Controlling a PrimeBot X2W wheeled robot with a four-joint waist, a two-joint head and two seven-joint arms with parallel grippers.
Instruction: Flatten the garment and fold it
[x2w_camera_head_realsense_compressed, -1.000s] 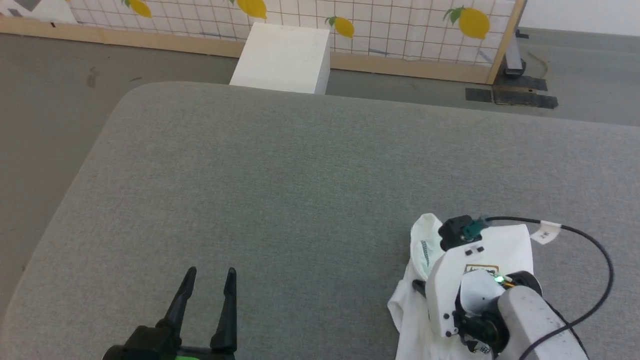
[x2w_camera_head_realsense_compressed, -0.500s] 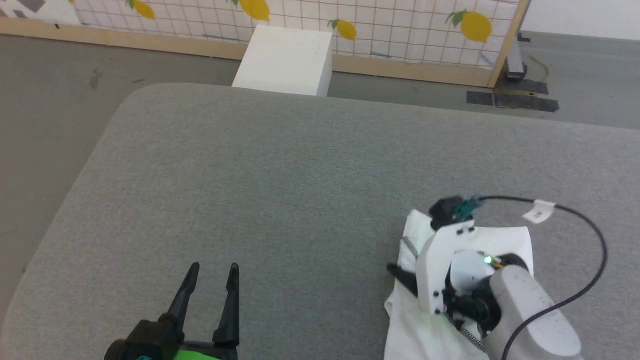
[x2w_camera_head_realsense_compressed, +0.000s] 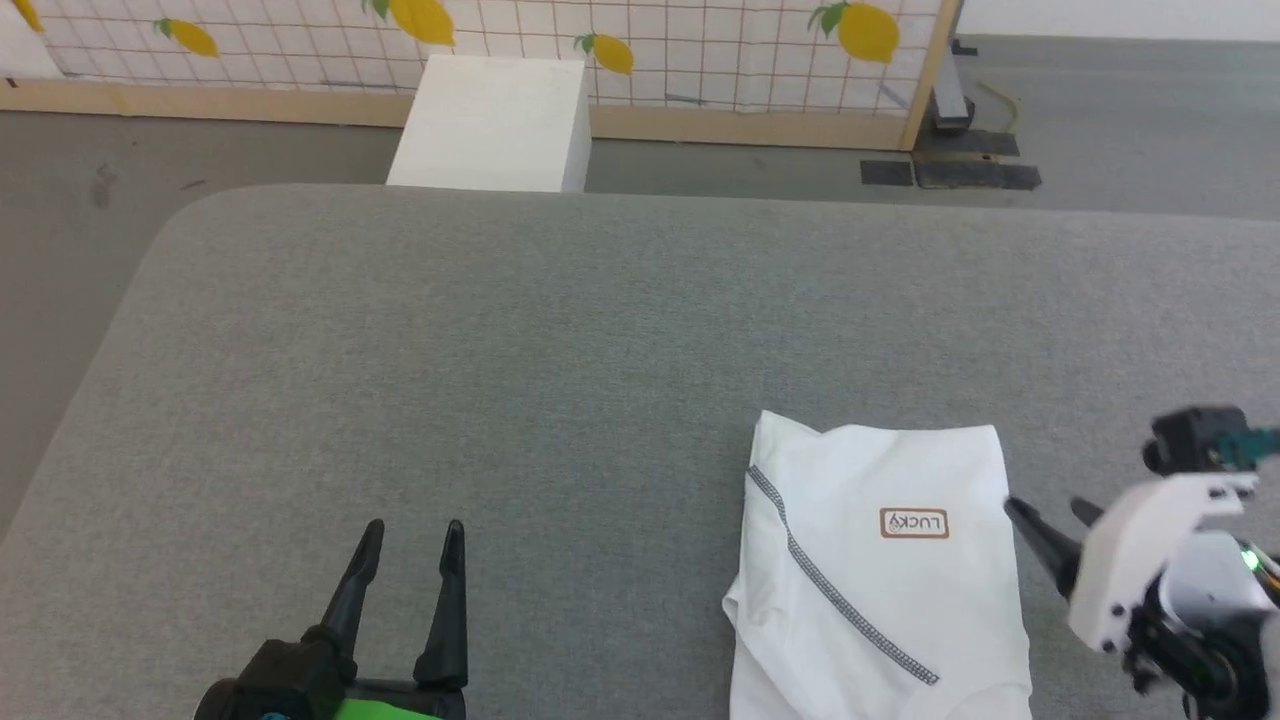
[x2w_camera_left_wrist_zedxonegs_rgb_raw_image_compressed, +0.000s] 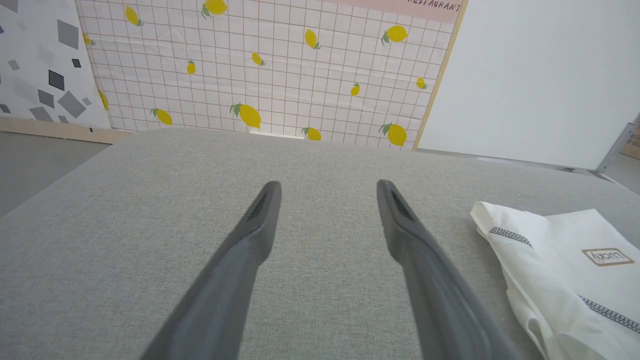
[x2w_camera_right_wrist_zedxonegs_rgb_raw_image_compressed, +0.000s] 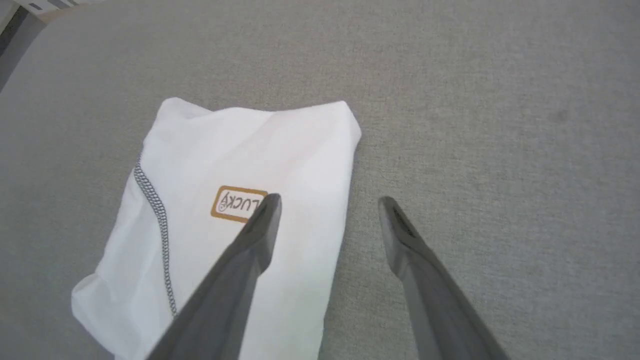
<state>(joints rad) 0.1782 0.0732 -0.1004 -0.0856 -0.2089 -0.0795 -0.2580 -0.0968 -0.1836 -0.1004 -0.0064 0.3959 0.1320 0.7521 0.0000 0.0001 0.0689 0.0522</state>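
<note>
The white garment (x2w_camera_head_realsense_compressed: 880, 570) lies folded into a tidy rectangle on the grey table at the lower right of the head view, with a zigzag seam across it and a tan label (x2w_camera_head_realsense_compressed: 913, 523) facing up. It also shows as the garment (x2w_camera_right_wrist_zedxonegs_rgb_raw_image_compressed: 235, 215) in the right wrist view and the garment (x2w_camera_left_wrist_zedxonegs_rgb_raw_image_compressed: 565, 265) at the right of the left wrist view. My right gripper (x2w_camera_head_realsense_compressed: 1045, 512) hovers open just off the fold's right edge, holding nothing. My left gripper (x2w_camera_head_realsense_compressed: 412, 528) stands open at the lower left, well apart from the cloth.
The grey padded table (x2w_camera_head_realsense_compressed: 500, 350) spreads wide to the left and behind the fold. A white box (x2w_camera_head_realsense_compressed: 490, 125) stands on the floor past the table's far edge, before a lemon-patterned screen (x2w_camera_head_realsense_compressed: 650, 40).
My right gripper has let go of the garment and drawn off to the right, leaving the fold flat. The head camera has also shifted. The left gripper has stayed put.
</note>
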